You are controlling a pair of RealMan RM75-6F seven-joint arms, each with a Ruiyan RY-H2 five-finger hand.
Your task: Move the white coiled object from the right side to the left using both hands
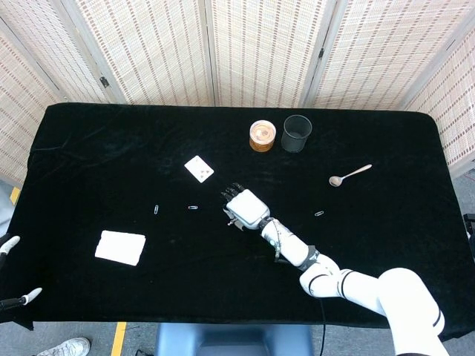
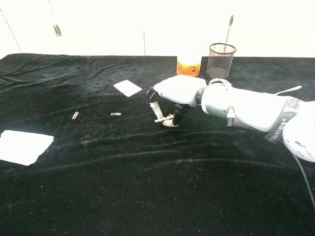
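Observation:
The white coiled object (image 2: 160, 119) is a short spring-like piece hanging just above the black cloth. My right hand (image 2: 174, 90) pinches it between thumb and fingertip, palm down. In the head view the right hand (image 1: 246, 208) is near the table's middle, a little below the playing card (image 1: 198, 169), and the hand hides the coil there. Of my left hand (image 1: 27, 297), only pale fingertips show at the bottom left edge, off the table, spread apart and holding nothing.
A white folded cloth (image 1: 120, 247) lies front left. Two paper clips (image 1: 156, 209) (image 1: 193, 207) lie left of the right hand, and another (image 1: 319, 213) to its right. At the back stand a tub of rubber bands (image 1: 262, 136) and a mesh cup (image 1: 297, 133); a spoon (image 1: 349, 176) lies right.

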